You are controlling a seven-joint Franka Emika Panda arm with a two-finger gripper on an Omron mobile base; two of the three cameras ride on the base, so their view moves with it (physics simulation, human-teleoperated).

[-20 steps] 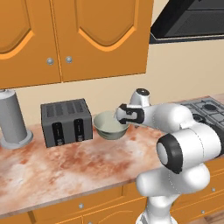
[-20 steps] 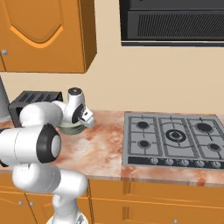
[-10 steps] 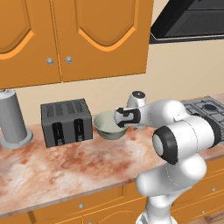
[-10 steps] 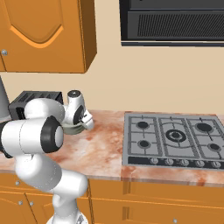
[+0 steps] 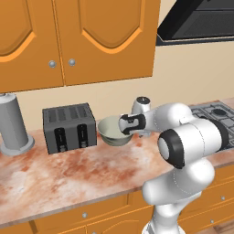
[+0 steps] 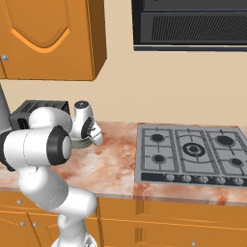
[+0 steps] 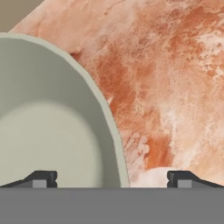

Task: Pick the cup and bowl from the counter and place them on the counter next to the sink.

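Observation:
The wide pale grey-green bowl (image 5: 109, 131) stands upright on the mottled reddish counter (image 5: 68, 176), just right of the toaster. My gripper (image 5: 127, 129) hangs right over the bowl's right edge. In the hand view the bowl (image 7: 48, 127) fills the left side, and its rim runs down between the two dark fingertips of the gripper (image 7: 111, 179). The jaws stand wide open, one tip over the bowl's inside and one over the bare counter (image 7: 170, 87). From the right base view the hand (image 6: 90, 131) covers most of the bowl (image 6: 80, 143). The cup and the sink are out of view.
A dark four-slot toaster (image 5: 68, 128) stands close to the left of the bowl, and a tall grey canister (image 5: 13, 125) stands further left. A grey gas stovetop (image 6: 193, 152) lies to the right. Orange wall cabinets (image 5: 91, 36) and a black hood (image 6: 188, 24) hang above.
The hand has sunk a little and edged left toward the bowl's rim. The elbow has swung. The jaws stayed open and the bowl has not moved.

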